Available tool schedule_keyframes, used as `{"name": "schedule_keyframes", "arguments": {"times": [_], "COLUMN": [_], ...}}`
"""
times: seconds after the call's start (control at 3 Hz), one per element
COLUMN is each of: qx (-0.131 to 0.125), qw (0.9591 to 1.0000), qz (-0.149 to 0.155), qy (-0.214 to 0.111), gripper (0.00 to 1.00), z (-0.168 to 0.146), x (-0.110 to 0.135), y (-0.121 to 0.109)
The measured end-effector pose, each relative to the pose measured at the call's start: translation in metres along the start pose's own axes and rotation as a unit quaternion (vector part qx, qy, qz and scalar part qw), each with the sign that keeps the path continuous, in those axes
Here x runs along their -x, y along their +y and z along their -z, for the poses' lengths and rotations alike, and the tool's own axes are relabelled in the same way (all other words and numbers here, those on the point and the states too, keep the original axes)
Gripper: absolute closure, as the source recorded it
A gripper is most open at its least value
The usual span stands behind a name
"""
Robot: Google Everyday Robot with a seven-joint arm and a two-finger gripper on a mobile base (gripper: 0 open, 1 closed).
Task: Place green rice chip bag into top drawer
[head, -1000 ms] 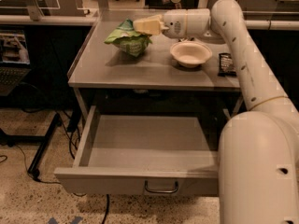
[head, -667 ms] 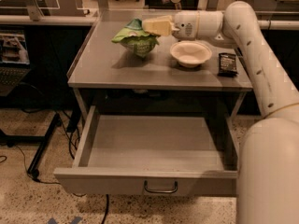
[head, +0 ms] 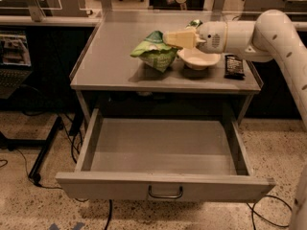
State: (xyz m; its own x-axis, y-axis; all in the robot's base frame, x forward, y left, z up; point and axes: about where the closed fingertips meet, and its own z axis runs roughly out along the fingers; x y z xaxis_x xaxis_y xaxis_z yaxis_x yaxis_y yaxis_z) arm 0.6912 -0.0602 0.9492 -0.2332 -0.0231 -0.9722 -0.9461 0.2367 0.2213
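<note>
Camera view: my gripper [head: 168, 38] is over the tabletop [head: 105, 56], fingers pressed together on the upper right edge of the green rice chip bag [head: 154, 54]. The bag appears to hang just clear of the surface, left of the white bowl [head: 199, 60]. Judgement: the bag is light, soft and crinkly, its film slippery and its contents easily crushed, so a pinch at the sealed edge suits it. The bowl looks empty where visible. The top drawer [head: 158, 147] stands pulled out below, nothing in it. A small dark packet [head: 234, 66] lies right of the bowl.
</note>
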Motion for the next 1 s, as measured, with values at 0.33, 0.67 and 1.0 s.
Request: {"name": "schedule_keyframes", "arguments": {"times": [0.33,0.67,1.0], "qx": [-0.015,-0.033,-0.040], "qw": [0.9993,0.9978,0.9963], "qz": [-0.026,-0.053,-0.073], "qy": [0.020,0.023,0.019], "gripper": [1.00,1.00,1.00], "z": [0.020,0.044,0.058], "x": [-0.013,-0.021,-0.030], "y": [0.017,0.044,0.063]}}
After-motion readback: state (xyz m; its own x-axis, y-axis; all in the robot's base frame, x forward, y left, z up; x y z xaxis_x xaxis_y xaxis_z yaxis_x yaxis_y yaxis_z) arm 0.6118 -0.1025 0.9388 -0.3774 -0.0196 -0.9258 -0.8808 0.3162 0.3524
